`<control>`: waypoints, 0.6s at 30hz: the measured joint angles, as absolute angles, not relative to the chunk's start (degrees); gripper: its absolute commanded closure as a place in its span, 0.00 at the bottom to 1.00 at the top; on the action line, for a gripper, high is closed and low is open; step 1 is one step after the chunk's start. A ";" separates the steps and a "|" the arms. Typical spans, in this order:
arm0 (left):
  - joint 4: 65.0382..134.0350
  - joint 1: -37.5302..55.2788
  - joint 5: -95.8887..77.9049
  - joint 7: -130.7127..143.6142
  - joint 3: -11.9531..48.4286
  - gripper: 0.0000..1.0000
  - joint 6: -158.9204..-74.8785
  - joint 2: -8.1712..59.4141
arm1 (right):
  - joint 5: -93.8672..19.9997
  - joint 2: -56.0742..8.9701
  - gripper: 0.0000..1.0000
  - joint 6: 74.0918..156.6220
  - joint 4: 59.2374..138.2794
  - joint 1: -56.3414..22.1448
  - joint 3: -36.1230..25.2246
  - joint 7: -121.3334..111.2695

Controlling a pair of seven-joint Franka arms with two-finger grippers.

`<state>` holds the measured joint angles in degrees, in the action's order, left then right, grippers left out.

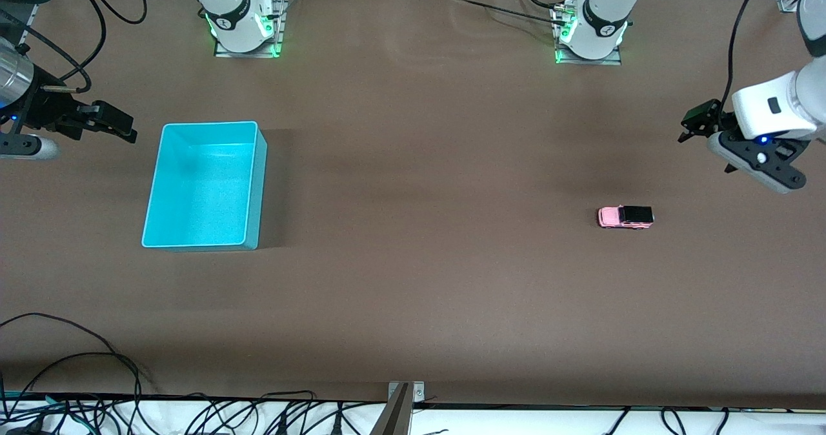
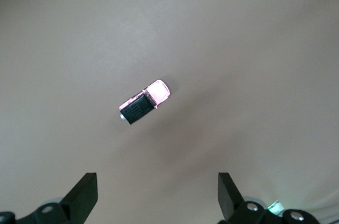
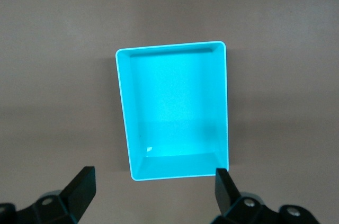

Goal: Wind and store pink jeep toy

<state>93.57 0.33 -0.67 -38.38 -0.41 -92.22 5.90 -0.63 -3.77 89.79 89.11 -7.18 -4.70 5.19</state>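
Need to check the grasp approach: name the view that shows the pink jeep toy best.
The left wrist view: the pink jeep toy sits mid-frame, large, black roof clear. The front view shows it tiny on the table. The right wrist view misses it, showing only the turquoise bin.

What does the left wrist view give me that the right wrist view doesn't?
Only the left wrist view shows the pink jeep toy, standing on the table under the open left gripper. Only the right wrist view shows the turquoise bin, with nothing in it, under the open right gripper. Both show bare brown tabletop and their own spread fingers; neither gripper holds anything.
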 measured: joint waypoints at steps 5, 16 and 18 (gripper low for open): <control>95.36 0.19 -0.67 -47.66 -1.03 0.00 -95.74 8.09 | -0.63 -3.77 0.00 89.77 89.11 -7.18 -4.69 5.18; 105.63 0.00 -0.67 -64.48 -2.14 0.00 -109.24 9.20 | -0.63 -3.77 0.00 89.74 89.11 -7.17 -4.70 5.18; 107.69 -0.05 -0.67 -66.48 -2.23 0.00 -111.87 9.40 | -0.63 -3.77 0.00 89.73 89.11 -7.17 -4.69 5.18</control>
<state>107.69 -0.05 -0.67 -66.48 -2.23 -111.87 9.40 -0.63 -3.77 89.73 89.11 -7.17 -4.69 5.18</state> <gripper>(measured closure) 0.000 0.000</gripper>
